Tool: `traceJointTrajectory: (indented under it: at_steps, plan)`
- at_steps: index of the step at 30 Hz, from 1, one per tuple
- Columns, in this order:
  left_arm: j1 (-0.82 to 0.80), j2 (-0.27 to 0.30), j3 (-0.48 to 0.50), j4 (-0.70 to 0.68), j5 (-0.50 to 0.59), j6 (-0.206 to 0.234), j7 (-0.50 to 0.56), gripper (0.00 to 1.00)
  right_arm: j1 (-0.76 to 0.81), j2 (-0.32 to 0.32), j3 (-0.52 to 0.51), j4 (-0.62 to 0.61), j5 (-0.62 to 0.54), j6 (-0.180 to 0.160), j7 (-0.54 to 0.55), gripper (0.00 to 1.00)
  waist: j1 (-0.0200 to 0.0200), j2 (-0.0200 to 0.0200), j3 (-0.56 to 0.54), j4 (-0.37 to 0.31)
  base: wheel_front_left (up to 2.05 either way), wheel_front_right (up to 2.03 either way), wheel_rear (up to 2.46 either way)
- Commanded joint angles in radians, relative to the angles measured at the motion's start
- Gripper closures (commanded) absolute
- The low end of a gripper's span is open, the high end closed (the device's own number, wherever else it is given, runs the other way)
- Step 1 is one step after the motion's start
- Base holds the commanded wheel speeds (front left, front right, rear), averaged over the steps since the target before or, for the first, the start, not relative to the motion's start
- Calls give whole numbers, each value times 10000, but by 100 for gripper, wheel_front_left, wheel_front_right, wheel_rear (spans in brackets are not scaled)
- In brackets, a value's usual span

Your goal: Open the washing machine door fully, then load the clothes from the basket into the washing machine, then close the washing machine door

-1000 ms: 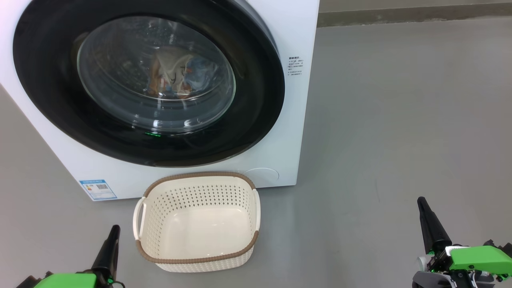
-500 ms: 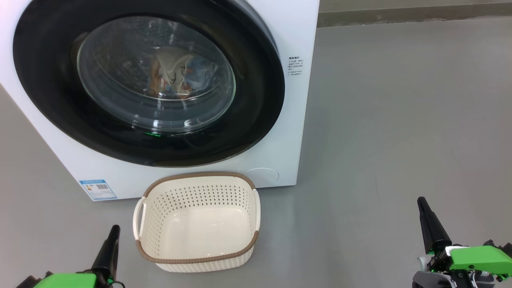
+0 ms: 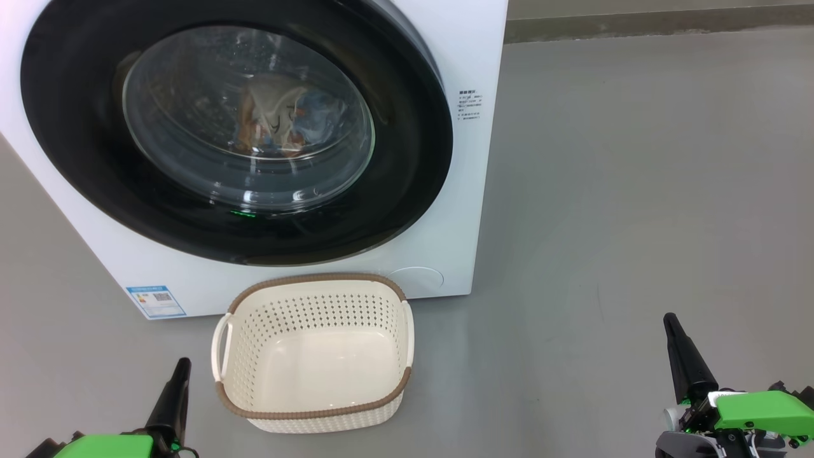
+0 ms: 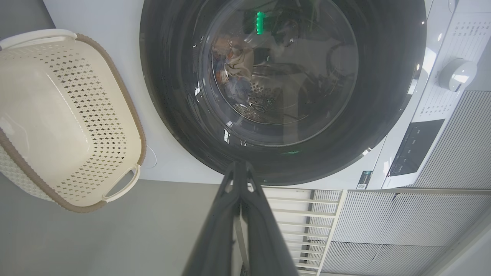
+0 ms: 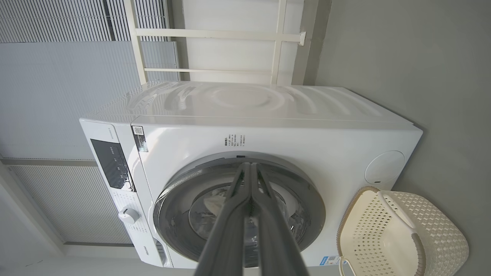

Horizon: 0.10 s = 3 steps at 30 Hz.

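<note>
The white washing machine [image 3: 470, 191] fills the upper left of the head view, its round black door [image 3: 407, 159] shut flat against the front. Through the glass bowl I see the clothes [image 3: 280, 121] lying in the drum, cream, blue and orange. The cream basket [image 3: 315, 416] stands on the floor just in front of the machine, with nothing in it. My left gripper [image 3: 182, 364] rests low at the basket's left, fingers pressed together, holding nothing. My right gripper [image 3: 669, 318] sits far right, also shut. The door [image 4: 172, 115] and the basket [image 4: 126, 126] show in the left wrist view, and the machine [image 5: 345, 145] in the right wrist view.
Bare grey floor [image 3: 636, 191] stretches to the right of the machine up to a wall base. A white railing [image 4: 307, 207] and slatted panels [image 4: 452, 153] stand beyond the machine. The control panel with its knob [image 5: 128, 215] is on the machine's upper front.
</note>
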Motion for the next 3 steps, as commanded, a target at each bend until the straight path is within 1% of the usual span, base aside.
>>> traceJointTrajectory:
  at_steps: [1, 3]
  plan:
    - [-423, 129, 352, -186, -75, -27, 67, 100, -85, -30, 222, -305, 105, 16, 80, 100, 0, 0, 0, 0, 0, 0, 0]
    - [-424, 129, 353, -186, -75, -27, 67, 100, -85, -30, 222, -305, 105, 16, 80, 100, 0, 0, 0, 0, 0, 0, 0]
